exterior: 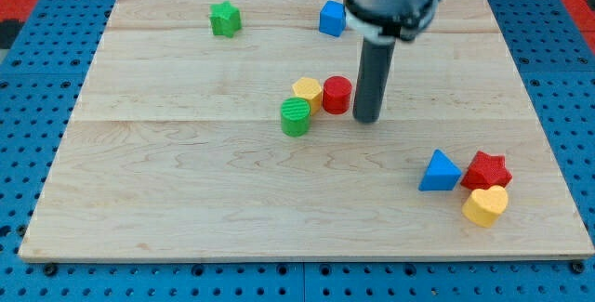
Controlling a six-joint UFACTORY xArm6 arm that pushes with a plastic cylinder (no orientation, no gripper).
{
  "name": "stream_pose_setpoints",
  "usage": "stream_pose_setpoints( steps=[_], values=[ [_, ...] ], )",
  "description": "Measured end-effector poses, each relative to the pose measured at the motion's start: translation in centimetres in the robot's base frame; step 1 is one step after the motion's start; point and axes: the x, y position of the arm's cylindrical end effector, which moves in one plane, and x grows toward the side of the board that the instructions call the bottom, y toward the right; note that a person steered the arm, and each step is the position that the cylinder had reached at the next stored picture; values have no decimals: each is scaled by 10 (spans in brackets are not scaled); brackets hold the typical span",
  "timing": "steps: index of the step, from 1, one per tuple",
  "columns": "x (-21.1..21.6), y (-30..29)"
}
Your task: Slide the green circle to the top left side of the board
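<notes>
The green circle sits near the middle of the wooden board. It touches a yellow hexagon just above and to its right. A red circle stands right of the hexagon. My tip is on the board just right of the red circle, close to it, and about 75 px right of the green circle.
A green star lies at the board's top left. A blue block is at the top centre, beside the arm. A blue triangle, a red star and a yellow heart cluster at the lower right.
</notes>
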Motion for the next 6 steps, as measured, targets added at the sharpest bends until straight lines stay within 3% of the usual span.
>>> stream_pose_setpoints(
  steps=[1, 3, 4, 6],
  values=[
    [5, -59],
    [-47, -169],
    [-82, -183],
    [-92, -158]
  ],
)
